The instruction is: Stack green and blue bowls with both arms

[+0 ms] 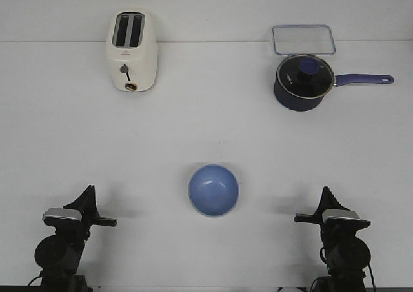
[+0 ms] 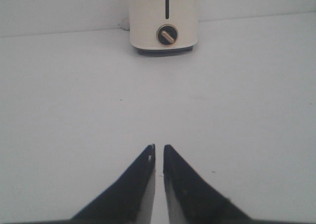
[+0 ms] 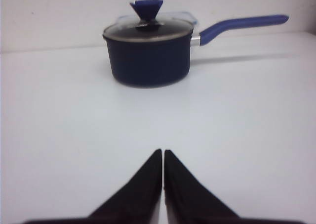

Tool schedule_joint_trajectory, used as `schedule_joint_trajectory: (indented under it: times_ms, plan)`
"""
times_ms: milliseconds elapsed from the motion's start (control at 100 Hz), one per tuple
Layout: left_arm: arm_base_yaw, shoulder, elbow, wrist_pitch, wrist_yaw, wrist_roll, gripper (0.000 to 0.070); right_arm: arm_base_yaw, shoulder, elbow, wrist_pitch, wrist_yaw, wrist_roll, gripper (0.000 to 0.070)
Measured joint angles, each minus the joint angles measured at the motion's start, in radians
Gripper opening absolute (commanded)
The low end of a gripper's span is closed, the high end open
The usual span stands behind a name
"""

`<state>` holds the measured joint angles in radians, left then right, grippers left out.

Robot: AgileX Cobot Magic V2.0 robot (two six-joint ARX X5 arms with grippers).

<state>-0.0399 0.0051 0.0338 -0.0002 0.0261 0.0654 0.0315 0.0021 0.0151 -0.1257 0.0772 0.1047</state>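
The periwinkle blue bowl (image 1: 213, 190) sits upright on the white table, midway between my two arms near the front. The green bowl shows in no view; I cannot tell whether it is under the blue one. My left gripper (image 1: 88, 192) rests at the front left, shut and empty, pointing toward the toaster; in its wrist view the fingertips (image 2: 159, 147) stand almost together. My right gripper (image 1: 324, 192) is moving at the front right, shut and empty, its fingertips (image 3: 163, 151) together and pointing at the saucepan.
A cream toaster (image 1: 131, 50) stands at the back left, also in the left wrist view (image 2: 164, 19). A dark navy lidded saucepan (image 1: 301, 82) with a blue handle sits at the back right, also in the right wrist view (image 3: 148, 53). A clear lidded container (image 1: 303, 38) lies behind it.
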Motion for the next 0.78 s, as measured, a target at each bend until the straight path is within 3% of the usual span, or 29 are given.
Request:
schedule_joint_trajectory:
  times_ms: [780]
  plan:
    - [0.0, 0.0, 0.0, 0.0, 0.0, 0.0, 0.0015, 0.0, -0.001, 0.0, 0.01, 0.001, -0.005, 0.0007]
